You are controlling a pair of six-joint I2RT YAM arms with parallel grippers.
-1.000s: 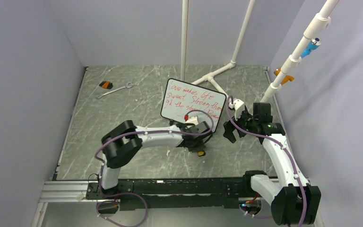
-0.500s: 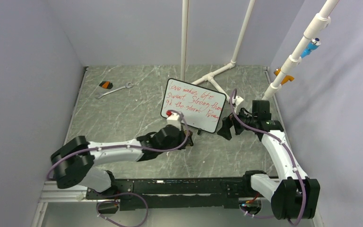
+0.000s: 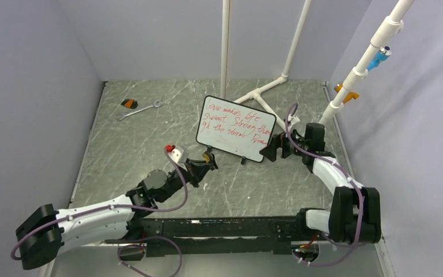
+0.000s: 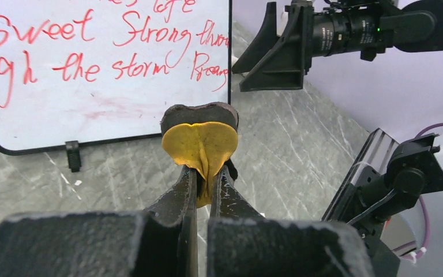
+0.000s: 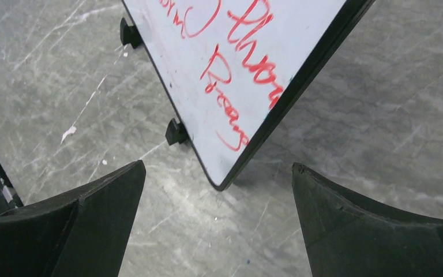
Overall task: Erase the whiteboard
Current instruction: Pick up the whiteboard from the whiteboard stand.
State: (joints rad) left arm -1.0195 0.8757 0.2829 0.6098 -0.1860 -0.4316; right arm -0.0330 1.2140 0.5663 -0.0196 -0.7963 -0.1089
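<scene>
The whiteboard [image 3: 236, 128] stands upright mid-table, black-framed, with three lines of red writing; it also shows in the left wrist view [image 4: 104, 75] and the right wrist view [image 5: 248, 69]. My left gripper [image 3: 206, 160] is shut on a small yellow eraser with a dark felt face [image 4: 201, 141]. It holds the eraser in front of the board's lower edge, apart from it. My right gripper [image 3: 269, 151] is open at the board's lower right corner. In the right wrist view [image 5: 218, 167] that corner sits just ahead of the gap between its fingers, not touching.
A wrench [image 3: 140, 109] and a small orange-and-black object [image 3: 129, 104] lie at the far left. White PVC pipes [image 3: 263, 92] lie behind the board, and a vertical pole [image 3: 225, 46] rises there. Grey walls enclose the table.
My left arm has drawn back from the board toward the near left, the eraser still in its jaws. My right gripper has moved left, closer to the board's lower right corner.
</scene>
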